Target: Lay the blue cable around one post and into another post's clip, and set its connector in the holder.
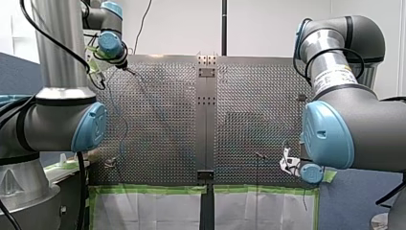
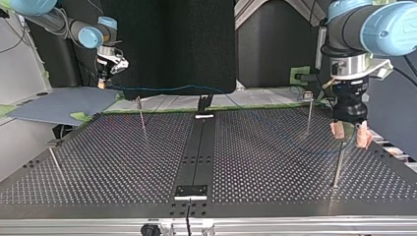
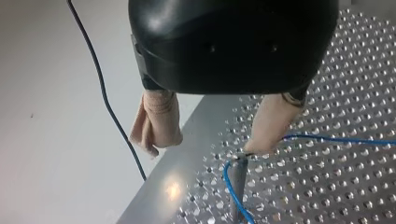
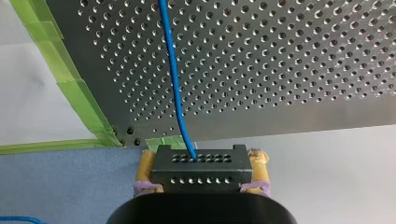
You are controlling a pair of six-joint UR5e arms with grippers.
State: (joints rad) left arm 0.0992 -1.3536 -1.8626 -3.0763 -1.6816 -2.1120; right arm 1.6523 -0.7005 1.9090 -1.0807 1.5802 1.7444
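Left claw [image 3: 208, 140]: beige pads [image 3: 156, 123] wide apart, gripping nothing. One pad's tip sits right at the top of a post [image 3: 239, 179]; I cannot tell if it touches. The other pad shows against the floor past the table [image 3: 355, 154] edge. The cable [image 3: 229, 184] bends at that post top: one run goes off across the holes, the other drops down beside the post.

Right claw [image 4: 201, 157]: pads clamped on the black connector [image 4: 201, 170], one pad on each side. The cable leaves the connector's front face and runs straight out over the table. In the top view my right claw hangs at the far left, beyond the table's far edge, with the connector in the air. From there the cable stretches along the far edge toward the view's right.
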